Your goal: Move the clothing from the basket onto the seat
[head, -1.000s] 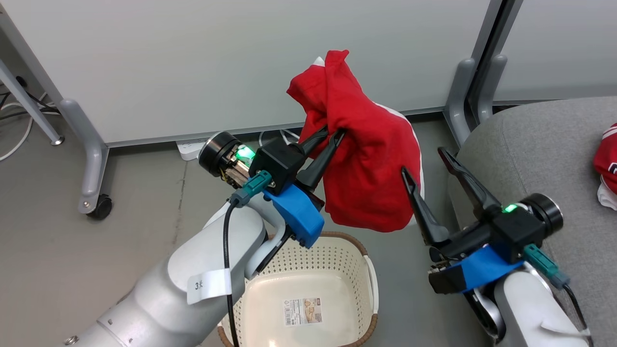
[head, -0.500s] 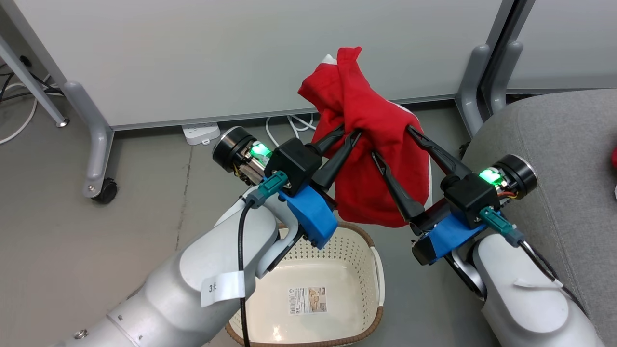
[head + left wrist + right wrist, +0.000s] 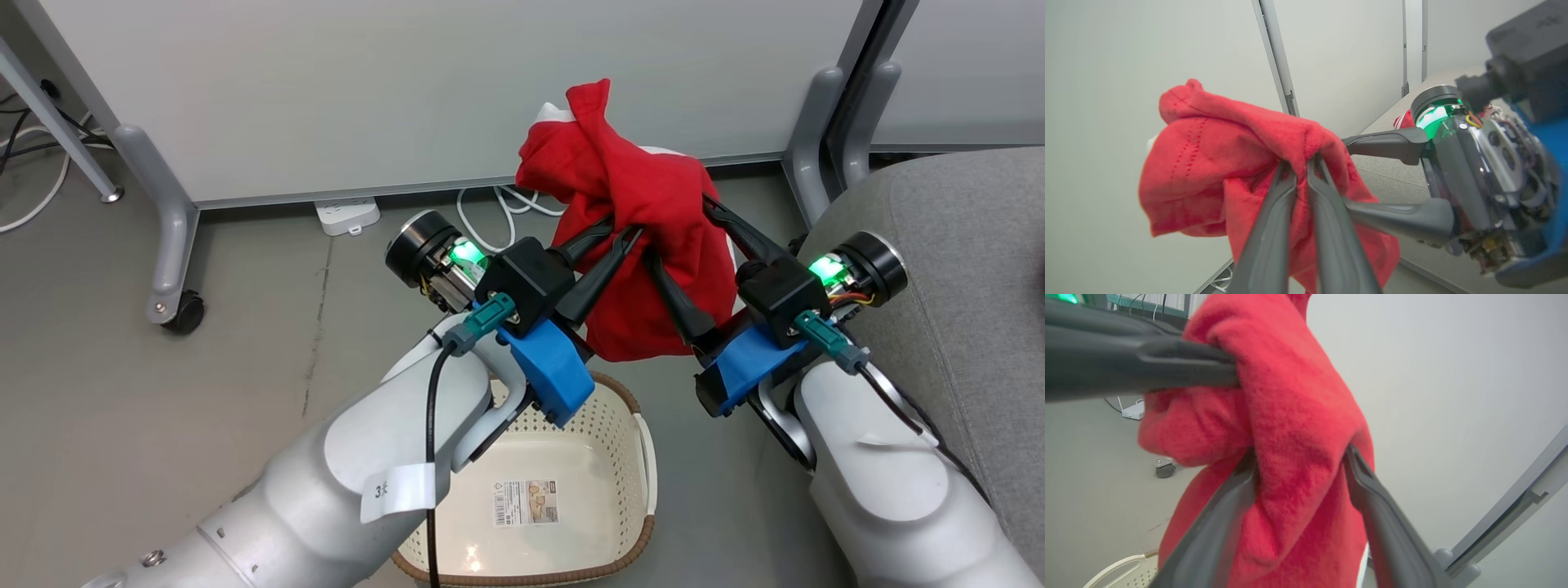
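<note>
The garment [image 3: 645,212] is a strong plain red with a sliver of white trim at its top. The left gripper [image 3: 624,233] and right gripper [image 3: 678,227] are black-fingered, with bright blue mounts and glowing green lights, on pale silver-white arms. The basket [image 3: 596,412] is cream, dotted with rows of small holes, with a brown woven-look rim and a printed white label [image 3: 526,502]; the seat [image 3: 963,245] is a grey weave, the floor [image 3: 163,408] flat grey, the wall panel [image 3: 408,82] off-white.
</note>
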You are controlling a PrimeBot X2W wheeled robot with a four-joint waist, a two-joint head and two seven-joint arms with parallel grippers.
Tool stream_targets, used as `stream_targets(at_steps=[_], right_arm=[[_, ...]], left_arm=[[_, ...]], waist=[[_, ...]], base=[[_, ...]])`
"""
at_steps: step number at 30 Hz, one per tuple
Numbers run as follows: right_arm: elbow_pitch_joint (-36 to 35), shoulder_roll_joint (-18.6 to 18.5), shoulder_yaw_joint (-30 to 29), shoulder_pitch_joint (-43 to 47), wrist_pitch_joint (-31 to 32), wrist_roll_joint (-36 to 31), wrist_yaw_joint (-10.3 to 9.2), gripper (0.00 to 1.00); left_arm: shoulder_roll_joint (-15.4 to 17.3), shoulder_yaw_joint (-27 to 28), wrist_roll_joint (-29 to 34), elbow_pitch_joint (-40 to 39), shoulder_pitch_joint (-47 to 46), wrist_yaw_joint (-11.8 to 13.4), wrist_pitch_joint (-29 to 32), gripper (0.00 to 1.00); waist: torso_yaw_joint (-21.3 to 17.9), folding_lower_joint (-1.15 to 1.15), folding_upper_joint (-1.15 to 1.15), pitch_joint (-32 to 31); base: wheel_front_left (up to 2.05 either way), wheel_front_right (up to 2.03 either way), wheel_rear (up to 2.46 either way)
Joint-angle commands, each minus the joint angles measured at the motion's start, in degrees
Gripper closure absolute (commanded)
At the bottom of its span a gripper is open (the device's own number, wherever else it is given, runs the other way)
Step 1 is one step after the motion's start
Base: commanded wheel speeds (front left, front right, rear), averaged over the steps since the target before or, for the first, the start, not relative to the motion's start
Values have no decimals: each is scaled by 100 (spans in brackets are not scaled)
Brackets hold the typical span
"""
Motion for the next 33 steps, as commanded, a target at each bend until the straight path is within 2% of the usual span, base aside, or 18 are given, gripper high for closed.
stream_targets(at_steps=[1, 2, 3, 4, 31, 32, 33], right_arm=[[86, 29, -2, -75, -22, 20, 1, 0], [136, 40, -6, -107, -22, 49, 1, 24], [202, 53, -9, -124, -22, 86, 1, 76], [284, 74, -19, -128, -21, 138, 1, 100], [239, 148, -112, 8, -22, 451, 1, 100], [233, 148, -123, 10, -22, 457, 1, 100], [228, 145, -133, 7, -22, 465, 1, 100]], left_arm=[[-8, -19, 10, 3, -73, -23, -5, 100], [-10, -23, 6, 7, -79, -23, -7, 100], [-12, -28, 2, 10, -81, -25, -9, 100], [-13, -33, -1, 14, -81, -28, -12, 100], [60, -72, -63, 51, -75, 70, -46, 100], [62, -66, -59, 56, -84, 76, -48, 0], [62, -65, -66, 59, -86, 88, -49, 0]], waist=[[4, 0, 0, -2], [6, 0, 0, -2], [9, 0, 0, -5], [9, 0, 0, -8], [-21, 0, 0, 5], [-25, 0, 0, 8], [-29, 0, 0, 12]], base=[[0, 0, 0], [0, 0, 0], [0, 0, 0], [0, 0, 0], [0, 0, 0], [0, 0, 0], [0, 0, 0]])
